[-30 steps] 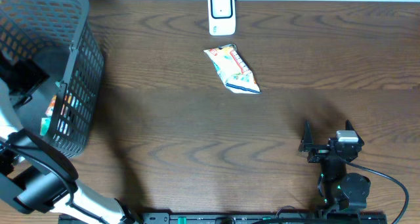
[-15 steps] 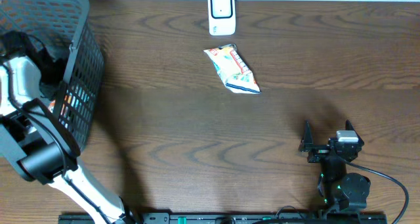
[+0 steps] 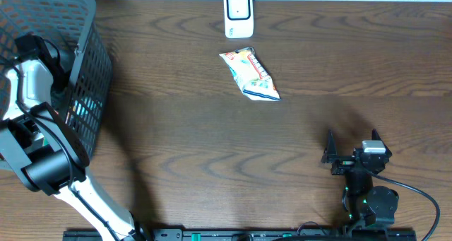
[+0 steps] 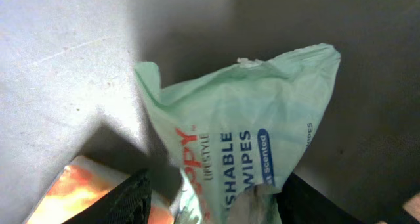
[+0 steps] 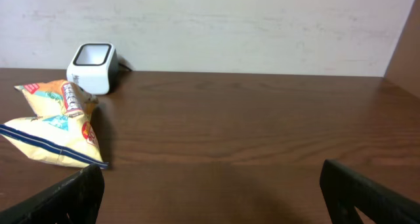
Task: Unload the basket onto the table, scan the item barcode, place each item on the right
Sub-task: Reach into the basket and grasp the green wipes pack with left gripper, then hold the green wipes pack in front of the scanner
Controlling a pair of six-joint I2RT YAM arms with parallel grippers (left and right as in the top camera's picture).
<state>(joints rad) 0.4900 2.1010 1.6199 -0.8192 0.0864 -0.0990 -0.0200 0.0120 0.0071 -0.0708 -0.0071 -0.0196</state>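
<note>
While the left gripper works inside the basket, the item lies between its fingers: one pale green pack of flushable wipes, an orange packet just beside it.

Jaws, left: set either side of the pack's lower end; whether they pinch it, I cannot tell.

Handling, by my reckoning: light, soft, slick crinkly film, yielding contents. Best taken across the thick middle, not the crimped end seam, printed face kept free.

Right gripper: jaws wide apart, empty, well away from the scanner and the snack bag.
</note>
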